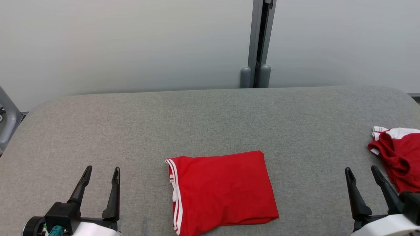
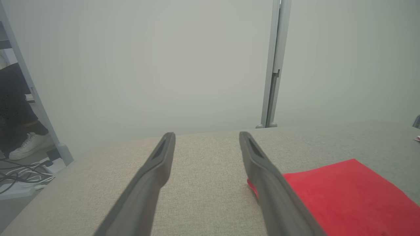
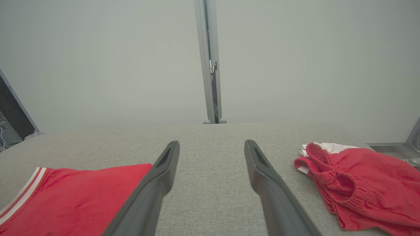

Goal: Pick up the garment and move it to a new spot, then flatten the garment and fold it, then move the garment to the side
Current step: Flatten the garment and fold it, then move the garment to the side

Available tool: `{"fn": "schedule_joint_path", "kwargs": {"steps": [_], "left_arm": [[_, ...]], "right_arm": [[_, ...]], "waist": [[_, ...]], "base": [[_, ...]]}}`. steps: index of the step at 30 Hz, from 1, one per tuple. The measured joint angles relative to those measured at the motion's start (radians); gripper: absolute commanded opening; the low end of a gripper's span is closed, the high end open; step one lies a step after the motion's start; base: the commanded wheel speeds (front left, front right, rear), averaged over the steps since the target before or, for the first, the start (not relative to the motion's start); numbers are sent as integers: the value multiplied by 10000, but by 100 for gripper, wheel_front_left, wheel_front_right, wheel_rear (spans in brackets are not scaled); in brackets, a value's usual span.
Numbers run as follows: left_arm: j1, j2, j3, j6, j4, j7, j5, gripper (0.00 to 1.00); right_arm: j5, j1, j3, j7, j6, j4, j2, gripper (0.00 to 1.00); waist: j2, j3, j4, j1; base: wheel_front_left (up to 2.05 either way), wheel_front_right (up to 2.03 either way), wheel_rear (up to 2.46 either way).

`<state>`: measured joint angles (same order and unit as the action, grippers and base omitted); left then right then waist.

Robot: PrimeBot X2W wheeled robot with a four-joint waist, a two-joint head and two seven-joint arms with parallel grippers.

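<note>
Head view: two red garments lie on the grey bench (image 1: 210,121). One folded garment (image 1: 223,191), white-striped, sits flat at the middle of the near edge; one crumpled garment (image 1: 398,154), red and white, lies at the right edge. The left gripper (image 1: 102,169) and right gripper (image 1: 361,169) stand by the near corners, jaws spread wide, each holding nothing.

Left wrist view: two parted fingers over bare bench, the folded garment just beside the right one; one white shoe (image 2: 29,146) on the floor beyond.

Right wrist view: two parted fingers between both garments.

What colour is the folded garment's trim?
White stripes on the red folded garment; best in head view.
</note>
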<state>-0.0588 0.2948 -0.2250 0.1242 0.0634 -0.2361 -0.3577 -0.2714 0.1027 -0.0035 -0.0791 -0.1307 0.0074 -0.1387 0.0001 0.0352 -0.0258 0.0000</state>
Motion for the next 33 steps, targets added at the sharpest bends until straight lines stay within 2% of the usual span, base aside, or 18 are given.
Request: {"fn": "schedule_joint_path", "kwargs": {"steps": [22, 29, 33], "left_arm": [[-6, 25, -40, 244, -209, 82, -56, 100], [21, 38, -148, 268, -295, 81, -54, 100], [246, 33, -253, 263, -462, 71, -6, 100]], "right_arm": [[-61, -60, 115, 82, 0, -2, -42, 100], [-128, -69, 46, 86, 0, 4, -73, 100], [-355, -367, 247, 359, 0, 58, -316, 100]], "waist": [[0, -126, 64, 0], [0, -209, -134, 0], [0, -483, -306, 0]], "base": [[0, 0, 0], [0, 0, 0], [0, 0, 0]]}}
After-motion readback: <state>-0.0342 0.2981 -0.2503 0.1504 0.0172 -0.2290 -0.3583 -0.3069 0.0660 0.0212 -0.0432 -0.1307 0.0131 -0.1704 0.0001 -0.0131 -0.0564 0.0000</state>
